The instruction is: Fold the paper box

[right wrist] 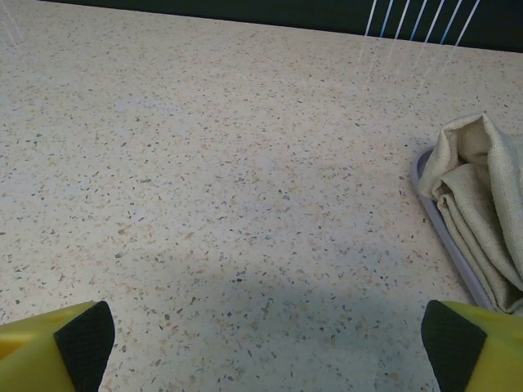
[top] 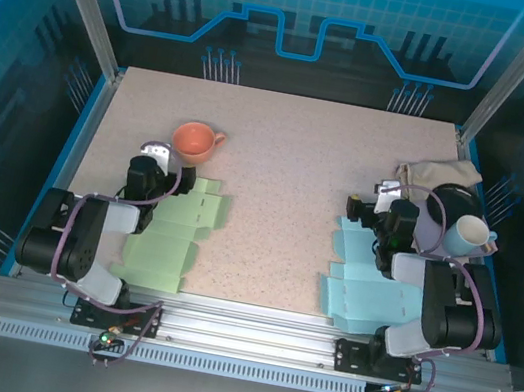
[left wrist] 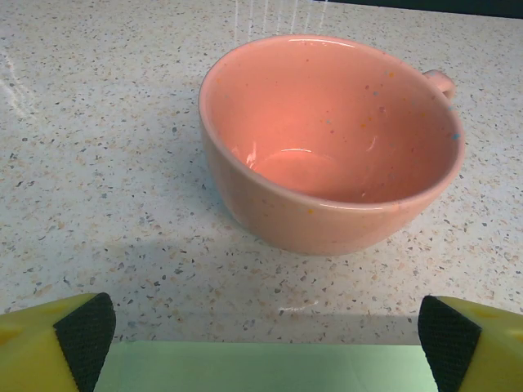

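I have both arms folded at the near edge of the worktop [top: 290, 150]. The left gripper [left wrist: 265, 333] is released, its yellow fingers [left wrist: 41, 351] spread wide with nothing between them. The green box blank [top: 174, 236] lies flat and unfolded at the near left of the worktop, partly under the left arm. In the left wrist view its far edge runs just below the fingertips. Just beyond that edge a salmon-pink cup [left wrist: 331, 143] stands upright, apart from the sheet, with its handle on the far right side.

The right gripper [right wrist: 261, 339] is released too, empty over bare worktop. A light blue box blank [top: 370, 276] lies flat at the near right, partly under the right arm and nearer to me than that gripper. By the right edge a beige cloth [right wrist: 478, 196] lies beyond a dark plate [top: 455, 205]. A pale mug [top: 468, 235] stands at the plate's near side; I cannot tell whether it is on it.
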Robot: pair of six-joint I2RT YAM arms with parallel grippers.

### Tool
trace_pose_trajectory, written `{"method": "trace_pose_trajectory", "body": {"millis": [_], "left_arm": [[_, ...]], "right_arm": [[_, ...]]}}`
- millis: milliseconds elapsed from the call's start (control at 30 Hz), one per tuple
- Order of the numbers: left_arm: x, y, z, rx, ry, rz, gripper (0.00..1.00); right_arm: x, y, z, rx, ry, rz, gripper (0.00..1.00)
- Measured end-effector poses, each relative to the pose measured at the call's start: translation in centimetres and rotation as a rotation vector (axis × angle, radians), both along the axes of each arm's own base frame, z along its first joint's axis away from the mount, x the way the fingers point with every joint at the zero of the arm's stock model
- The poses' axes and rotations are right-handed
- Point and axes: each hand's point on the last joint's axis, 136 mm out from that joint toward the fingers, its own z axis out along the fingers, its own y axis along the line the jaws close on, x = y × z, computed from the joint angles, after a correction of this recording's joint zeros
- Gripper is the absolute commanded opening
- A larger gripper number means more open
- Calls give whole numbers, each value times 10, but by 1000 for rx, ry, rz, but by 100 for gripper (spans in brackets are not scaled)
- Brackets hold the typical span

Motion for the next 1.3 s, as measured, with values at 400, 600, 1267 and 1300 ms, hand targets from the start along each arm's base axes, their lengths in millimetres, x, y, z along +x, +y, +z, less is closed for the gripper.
{"method": "trace_pose_trajectory", "body": {"millis": [400, 600, 1267, 1300], "left_arm": [[0, 0, 0, 0, 0, 0, 99], [0, 0, 0, 0, 0, 0, 99], [-13, 23, 62, -8, -63, 181, 99], [-15, 25, 67, -21, -63, 205, 99]], "right_arm": [[0, 0, 0, 0, 0, 0, 100], [0, 0, 0, 1, 0, 3, 100], [14, -27, 50, 18, 78, -245, 100], [13, -29, 57, 39, 96, -278, 100]]}}
